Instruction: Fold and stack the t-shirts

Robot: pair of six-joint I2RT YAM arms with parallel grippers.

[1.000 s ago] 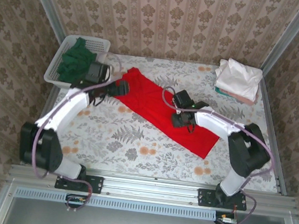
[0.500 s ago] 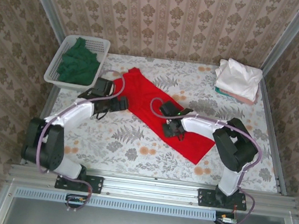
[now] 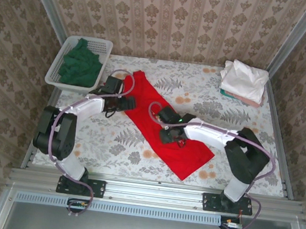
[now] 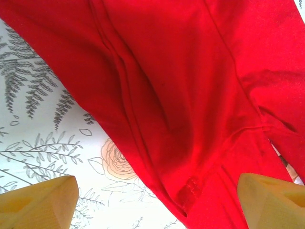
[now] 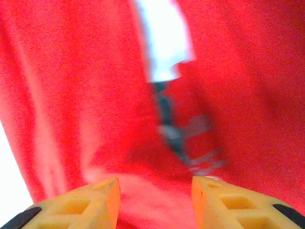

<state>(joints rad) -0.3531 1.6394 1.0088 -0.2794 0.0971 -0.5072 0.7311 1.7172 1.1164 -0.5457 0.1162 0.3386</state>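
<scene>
Left gripper (image 4: 157,198) is hovering with jaws spread wide over the red t-shirt (image 3: 189,159), which is lying diagonally across the table (image 3: 119,141). Right gripper (image 5: 155,202) is standing half parted on the cloth; I cannot tell whether it is pinching a fold. Both should be catching one edge evenly and drawing it flat. The shirt's white print (image 5: 164,43) is showing too blurred to read.

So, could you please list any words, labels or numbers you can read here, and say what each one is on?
None can be read.
The red t-shirt bears a white and grey print, but it is too blurred to read.
</scene>
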